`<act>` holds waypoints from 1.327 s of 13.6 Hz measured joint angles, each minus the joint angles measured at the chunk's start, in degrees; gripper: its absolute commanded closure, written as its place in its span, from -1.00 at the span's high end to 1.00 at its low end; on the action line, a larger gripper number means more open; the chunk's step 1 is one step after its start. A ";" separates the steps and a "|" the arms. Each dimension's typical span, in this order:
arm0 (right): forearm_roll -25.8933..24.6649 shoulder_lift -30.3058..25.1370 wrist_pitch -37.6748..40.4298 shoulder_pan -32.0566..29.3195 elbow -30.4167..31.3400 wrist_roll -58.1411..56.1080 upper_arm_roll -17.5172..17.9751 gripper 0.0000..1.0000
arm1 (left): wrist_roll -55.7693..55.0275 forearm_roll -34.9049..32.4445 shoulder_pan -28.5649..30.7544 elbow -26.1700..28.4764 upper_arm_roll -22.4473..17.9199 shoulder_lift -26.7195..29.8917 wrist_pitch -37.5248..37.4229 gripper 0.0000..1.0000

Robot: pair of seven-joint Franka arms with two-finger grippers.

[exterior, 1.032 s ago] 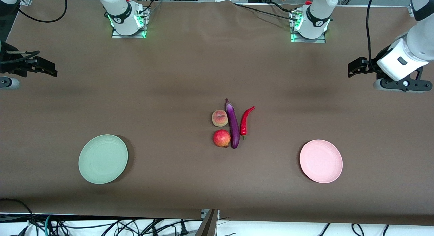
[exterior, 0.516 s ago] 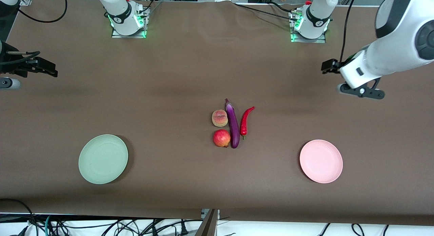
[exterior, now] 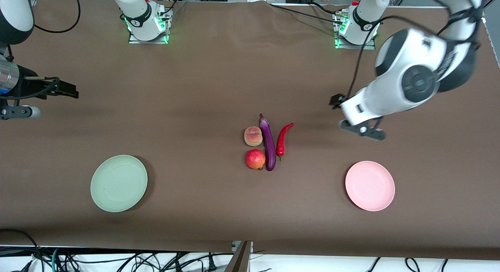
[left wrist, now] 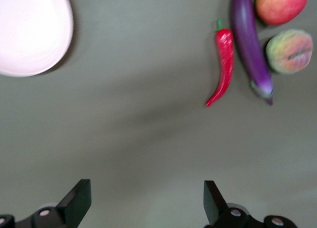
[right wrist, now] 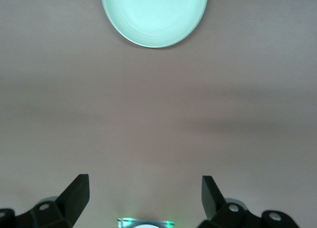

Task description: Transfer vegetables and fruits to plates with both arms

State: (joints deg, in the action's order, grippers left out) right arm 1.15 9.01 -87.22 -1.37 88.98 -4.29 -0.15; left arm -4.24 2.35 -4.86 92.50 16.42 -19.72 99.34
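Note:
The purple eggplant [exterior: 268,141], red chili [exterior: 283,140], peach [exterior: 253,136] and red pomegranate-like fruit [exterior: 255,159] lie together mid-table. The green plate [exterior: 118,183] sits toward the right arm's end and the pink plate [exterior: 370,185] toward the left arm's end; neither holds anything. My left gripper [exterior: 336,101] is open and empty over bare table between the chili and the pink plate. Its wrist view [left wrist: 147,198] shows the chili [left wrist: 223,65], eggplant [left wrist: 250,45], peach [left wrist: 290,51], red fruit [left wrist: 280,5] and pink plate [left wrist: 29,30]. My right gripper [exterior: 70,92] is open and empty above the table's end, with the green plate [right wrist: 154,15] in its wrist view [right wrist: 145,193].
The two arm bases [exterior: 146,24] [exterior: 357,27] with green lights stand at the table's edge farthest from the front camera. Cables hang along the edge nearest that camera [exterior: 156,260]. Brown table cloth [exterior: 195,108] lies between the plates and the produce.
My left arm has swung in from the table's end toward the produce and lowered. My right gripper has shifted slightly toward the middle. The fruits, vegetables and plates have not moved.

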 measured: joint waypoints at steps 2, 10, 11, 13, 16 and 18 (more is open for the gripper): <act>1.48 1.18 -2.67 0.67 -0.21 0.01 0.41 1.00 | -1.59 0.00 -2.62 0.04 0.34 -4.49 5.95 1.00; 10.96 11.40 -18.02 10.59 -1.27 12.44 0.88 1.00 | -2.30 -8.54 -11.80 3.60 0.52 -20.17 30.28 0.90; 11.36 12.58 -19.93 11.54 -1.32 12.90 0.88 1.00 | -2.30 -9.26 -12.33 4.32 0.51 -21.11 32.87 0.83; 11.52 14.52 -23.29 13.81 -1.39 14.91 0.90 1.00 | -2.26 -9.48 -13.10 5.20 0.51 -22.15 36.59 0.49; 11.54 16.71 -26.92 17.51 -1.45 17.63 0.94 1.00 | -2.13 -12.79 -13.34 5.23 0.50 -22.14 37.48 -0.54; 11.56 18.57 -30.65 19.94 -1.46 18.02 0.96 1.00 | -2.16 -14.86 -13.35 5.22 0.50 -22.13 37.71 -1.00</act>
State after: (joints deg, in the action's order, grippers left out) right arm 12.70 27.58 -117.87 18.57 87.53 13.73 0.81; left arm -6.39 -12.51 -18.21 97.72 16.91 -41.85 137.05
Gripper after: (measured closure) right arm 0.000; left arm 0.515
